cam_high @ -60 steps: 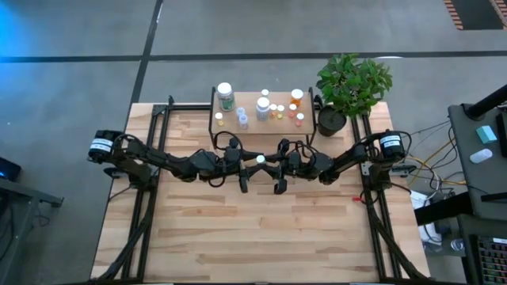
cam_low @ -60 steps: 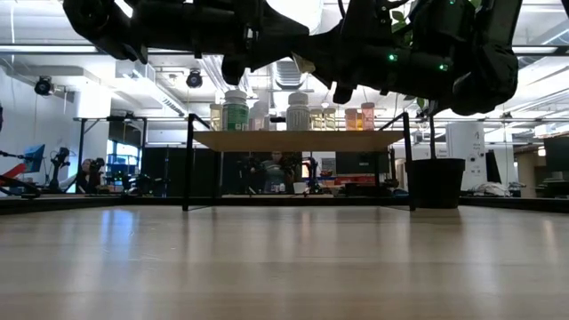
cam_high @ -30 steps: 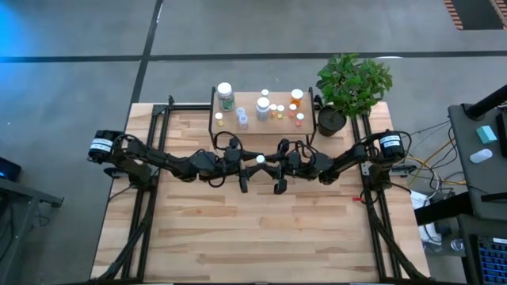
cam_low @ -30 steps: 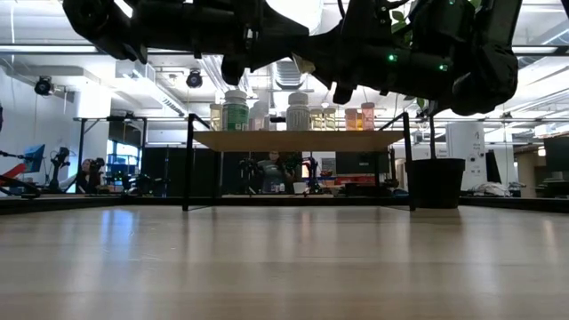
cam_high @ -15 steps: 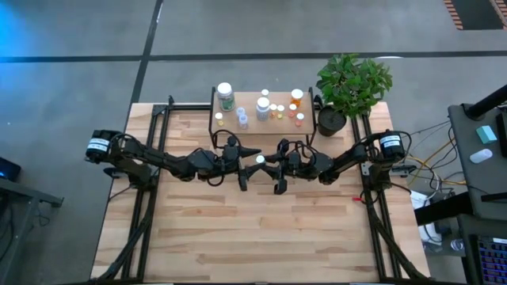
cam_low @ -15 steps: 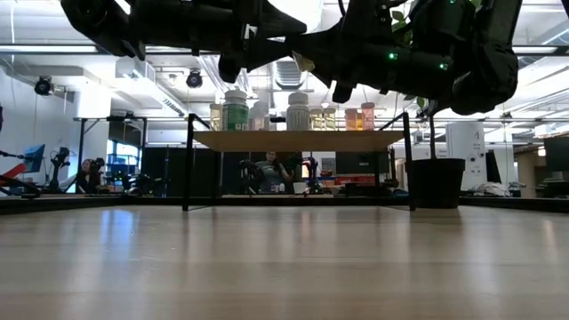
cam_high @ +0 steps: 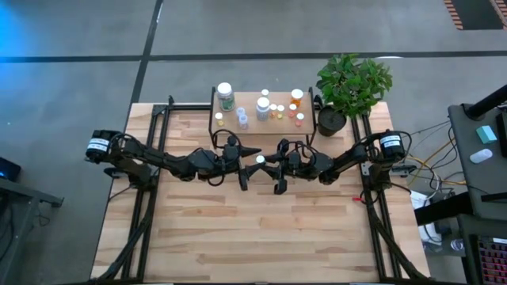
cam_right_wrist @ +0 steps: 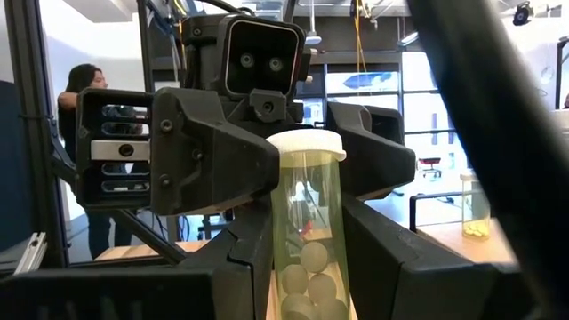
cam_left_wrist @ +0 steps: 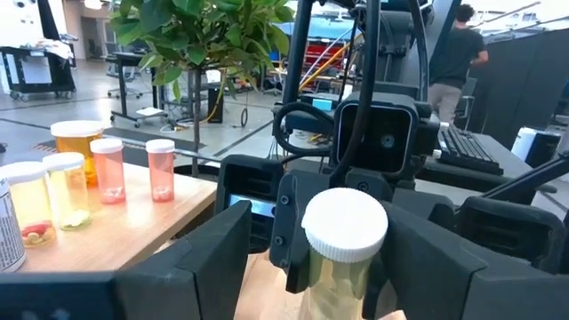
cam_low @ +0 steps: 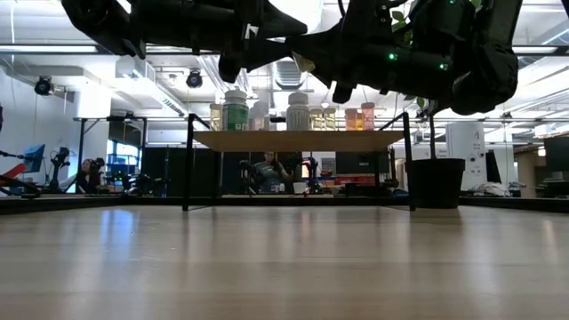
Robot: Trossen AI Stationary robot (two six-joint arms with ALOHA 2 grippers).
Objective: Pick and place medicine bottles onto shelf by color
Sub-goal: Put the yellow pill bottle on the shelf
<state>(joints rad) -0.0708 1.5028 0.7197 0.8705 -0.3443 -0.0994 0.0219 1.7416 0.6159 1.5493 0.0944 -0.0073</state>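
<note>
A clear, pale-yellow medicine bottle (cam_left_wrist: 345, 233) with a white cap and round pills inside hangs upright above the middle of the table, near the shelf's front edge. My right gripper (cam_high: 269, 161) is shut on it. My left gripper (cam_high: 249, 162) faces it from the table's left, open; its fingers (cam_right_wrist: 209, 164) stand on either side of the bottle without touching. Several other medicine bottles (cam_high: 263, 107), white-capped clear, green, yellow and orange, stand upright on the shelf (cam_high: 247, 99). My right gripper pinches the bottle's body (cam_right_wrist: 300, 253), below the white cap (cam_right_wrist: 305, 142), between its two fingers (cam_left_wrist: 286, 240). The fingers come from the table's right, roughly level. The bottle stands upright in the hold, lifted clear of the table.
A potted plant (cam_high: 352, 83) in a black pot stands at the table's far right corner beside the shelf. The wooden tabletop (cam_high: 261, 229) lies bare in front of the arms. People stand in the room beyond the table.
My left gripper has opened and let go of the bottle; its fingers now stand wide on either side. The bottle stays where it was, in my right gripper.
</note>
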